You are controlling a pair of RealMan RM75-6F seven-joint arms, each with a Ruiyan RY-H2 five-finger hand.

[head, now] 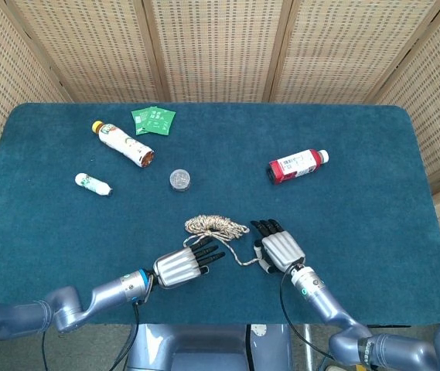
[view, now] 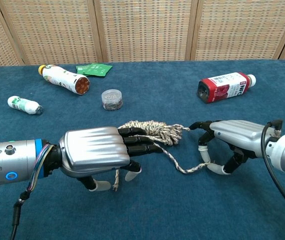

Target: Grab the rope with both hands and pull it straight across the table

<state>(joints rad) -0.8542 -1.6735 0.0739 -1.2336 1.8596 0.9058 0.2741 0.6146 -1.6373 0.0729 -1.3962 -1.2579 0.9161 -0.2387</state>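
The beige braided rope (head: 216, 225) lies bunched on the blue table (head: 359, 232), seen in the chest view as a bundle (view: 155, 129). One strand runs right to my right hand (head: 281, 251), whose thumb and a curled finger pinch its end (view: 205, 166). My right hand (view: 237, 137) arches over it, fingertips touching the cloth. My left hand (head: 182, 265) lies palm down with its dark fingers (view: 139, 142) stretched out over the bundle's near edge. The rope's other end (view: 116, 181) trails under the left hand (view: 94, 152), not gripped.
A red bottle (head: 298, 165) lies at the right. A small round tin (head: 179, 179) sits behind the rope. A long bottle (head: 123, 143), a small white bottle (head: 93, 184) and green packets (head: 154, 119) lie at the back left. Wicker screens stand behind the table.
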